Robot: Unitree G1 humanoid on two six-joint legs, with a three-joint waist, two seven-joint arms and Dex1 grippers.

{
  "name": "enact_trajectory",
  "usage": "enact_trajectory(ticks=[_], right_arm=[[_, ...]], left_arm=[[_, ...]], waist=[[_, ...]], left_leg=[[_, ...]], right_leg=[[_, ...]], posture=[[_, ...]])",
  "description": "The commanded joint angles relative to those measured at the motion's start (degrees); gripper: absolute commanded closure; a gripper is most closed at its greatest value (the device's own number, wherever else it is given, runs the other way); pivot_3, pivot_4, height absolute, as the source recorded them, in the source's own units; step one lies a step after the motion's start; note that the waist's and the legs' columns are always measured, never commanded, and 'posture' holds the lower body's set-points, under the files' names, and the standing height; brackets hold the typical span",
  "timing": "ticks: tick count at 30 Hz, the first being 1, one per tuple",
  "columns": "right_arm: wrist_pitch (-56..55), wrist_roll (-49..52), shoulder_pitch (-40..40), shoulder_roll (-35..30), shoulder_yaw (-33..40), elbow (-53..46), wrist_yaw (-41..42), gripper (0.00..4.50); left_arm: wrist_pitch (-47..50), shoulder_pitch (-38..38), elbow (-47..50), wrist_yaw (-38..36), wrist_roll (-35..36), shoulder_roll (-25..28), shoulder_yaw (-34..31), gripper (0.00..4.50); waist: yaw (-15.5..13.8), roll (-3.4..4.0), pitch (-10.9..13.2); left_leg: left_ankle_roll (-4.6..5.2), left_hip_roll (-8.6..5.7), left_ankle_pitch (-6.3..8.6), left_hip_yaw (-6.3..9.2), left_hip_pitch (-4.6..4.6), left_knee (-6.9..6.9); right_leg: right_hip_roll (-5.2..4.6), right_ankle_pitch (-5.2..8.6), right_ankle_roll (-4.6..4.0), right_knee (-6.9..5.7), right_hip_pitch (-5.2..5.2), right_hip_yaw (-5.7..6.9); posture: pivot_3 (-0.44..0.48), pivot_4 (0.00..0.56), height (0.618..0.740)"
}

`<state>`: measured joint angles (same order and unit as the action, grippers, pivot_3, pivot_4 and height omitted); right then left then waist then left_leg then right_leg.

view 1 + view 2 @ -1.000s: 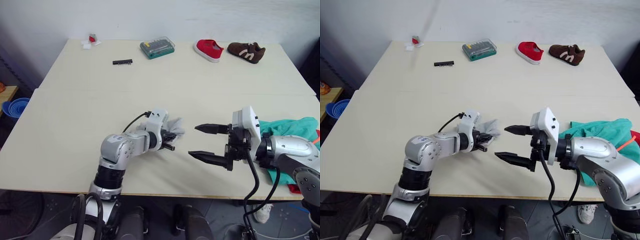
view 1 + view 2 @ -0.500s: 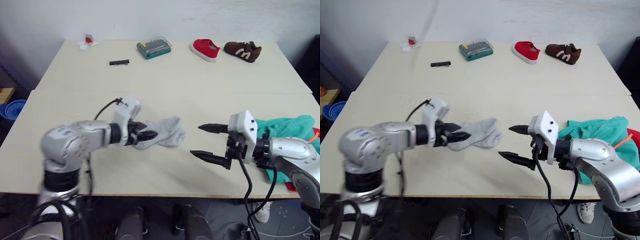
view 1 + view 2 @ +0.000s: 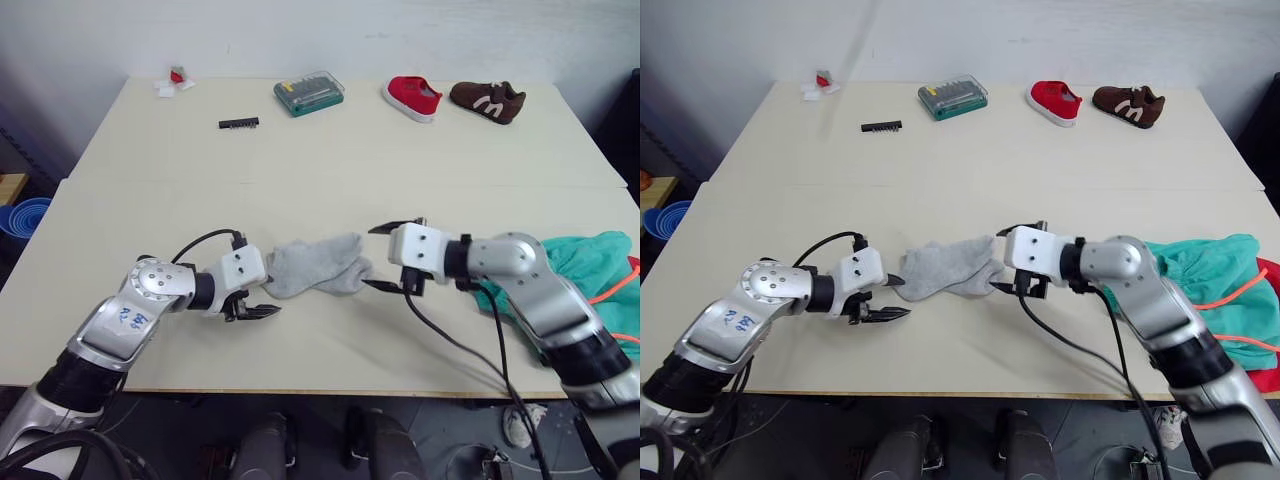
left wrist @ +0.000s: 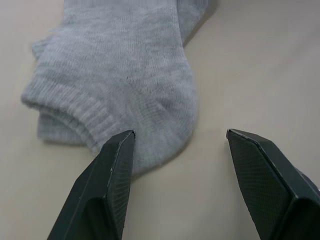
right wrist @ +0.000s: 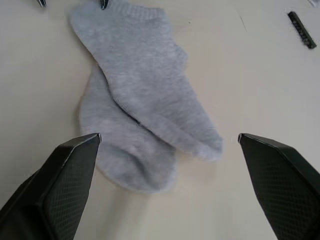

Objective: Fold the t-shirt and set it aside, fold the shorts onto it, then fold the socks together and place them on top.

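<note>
Two light grey socks (image 3: 315,264) lie overlapped on the table's near half, also seen as the socks (image 5: 142,90). My left gripper (image 3: 272,292) is open at their cuff end, one finger (image 4: 117,165) touching the edge of a cuff. My right gripper (image 3: 368,258) is open at their toe end, with its fingers on either side of the toes. The teal shorts (image 3: 1205,285) with an orange drawstring (image 3: 1230,300) lie bunched at the right edge, on top of the red t-shirt (image 3: 1262,377), which is mostly hidden.
Along the far edge stand a red shoe (image 3: 413,98), a brown shoe (image 3: 487,98), a green tool case (image 3: 314,93), a black bit strip (image 3: 239,123) and a small red-white item (image 3: 172,80). Blue bowls (image 3: 25,213) sit beyond the table's left edge.
My left gripper has let go of the socks, opened and drawn back to their cuff end. My right gripper has moved left to the toe end. The socks now lie flat.
</note>
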<state>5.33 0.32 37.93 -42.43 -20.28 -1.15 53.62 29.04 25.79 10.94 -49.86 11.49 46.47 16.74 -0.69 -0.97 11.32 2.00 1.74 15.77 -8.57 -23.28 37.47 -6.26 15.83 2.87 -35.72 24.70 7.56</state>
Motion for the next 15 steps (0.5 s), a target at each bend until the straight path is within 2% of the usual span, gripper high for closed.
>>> enact_trajectory(ticks=[1,2,4,7,8,15], right_arm=[[-8.1,-4.1,3.8,1.7,-0.9,7.4,1.0,0.38],[-9.5,-4.7,4.7,2.3,-1.2,9.4,1.4,0.61],[-12.2,-5.9,6.0,3.4,-1.8,12.6,2.1,1.30],[-14.4,-7.0,7.0,5.0,-1.7,15.4,2.6,2.41],[-14.9,-7.4,7.7,5.9,-1.5,16.5,2.3,2.73],[-20.4,-11.7,10.2,8.1,-1.5,23.3,1.2,2.73]], left_arm=[[-2.1,1.2,-1.3,-0.5,-2.2,-1.9,0.2,1.41],[-2.5,1.5,-1.9,-0.5,-2.8,-2.5,0.5,1.82],[-3.0,1.5,-2.3,-0.8,-4.6,-3.0,1.4,2.33],[-1.8,1.3,-2.3,-0.1,-6.1,-4.0,1.3,3.33],[-1.8,1.2,-2.4,-0.1,-6.4,-4.1,1.1,3.38],[-0.8,1.1,-1.9,-0.9,-6.9,-5.2,0.3,3.38]], waist=[[0.2,0.00,0.0],[0.2,0.00,0.0],[0.6,0.00,0.0],[0.9,0.00,0.0],[0.9,0.00,0.0],[0.9,0.00,0.0]], left_leg=[[0.00,0.00,0.00,0.00,0.01,0.01],[0.01,0.00,-0.01,0.00,0.01,0.04],[0.02,0.01,-0.02,0.00,0.02,0.12],[0.03,0.02,-0.03,0.00,0.07,0.17],[0.04,0.03,-0.03,0.01,0.07,0.21],[0.03,0.03,-0.05,0.05,0.10,0.29]], right_leg=[[0.00,0.00,0.01,-0.02,-0.01,0.00],[0.01,0.00,0.01,-0.06,-0.01,0.01],[0.01,0.01,0.02,-0.14,-0.02,0.01],[0.00,0.01,0.04,-0.21,-0.08,0.00],[0.00,0.01,0.04,-0.23,-0.09,0.00],[-0.02,0.01,0.04,-0.32,-0.12,-0.01]], posture=[[0.000,0.150,0.740],[0.000,0.150,0.740],[0.000,0.150,0.740],[0.000,0.150,0.740],[0.000,0.150,0.740],[0.000,0.150,0.740]])
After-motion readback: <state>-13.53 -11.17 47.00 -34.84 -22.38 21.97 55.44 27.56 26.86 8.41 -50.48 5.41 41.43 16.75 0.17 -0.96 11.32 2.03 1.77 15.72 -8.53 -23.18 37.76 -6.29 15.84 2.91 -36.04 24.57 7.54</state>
